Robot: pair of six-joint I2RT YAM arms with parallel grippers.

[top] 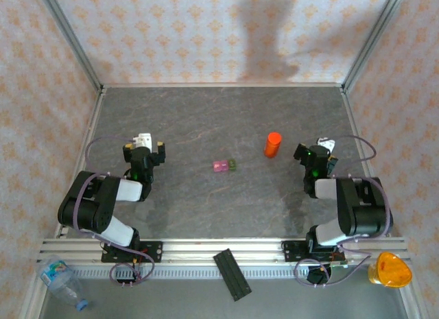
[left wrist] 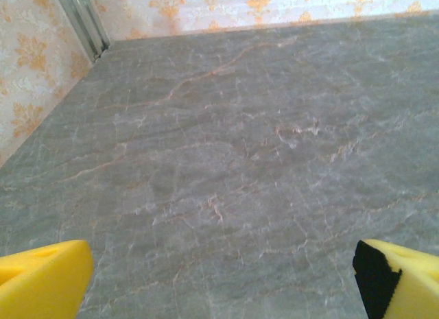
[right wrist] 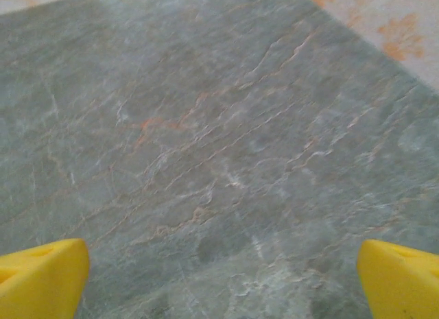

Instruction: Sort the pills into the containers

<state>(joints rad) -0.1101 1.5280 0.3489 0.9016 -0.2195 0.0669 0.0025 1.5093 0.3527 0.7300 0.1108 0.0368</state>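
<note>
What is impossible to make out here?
- Top view: contents of the joined translucent pink and dark green cube boxes, too small.
- Top view: inside of the orange cylindrical red-capped bottle, hidden by its cap.
- Left wrist view: yellow foam fingers, cut off by the bottom edge.

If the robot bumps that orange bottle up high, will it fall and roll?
Probably. The orange bottle stands upright, taller than wide, so a high push would likely tip it. It looks round, so lying down it could roll across the flat table. A low push might just slide it.
</note>
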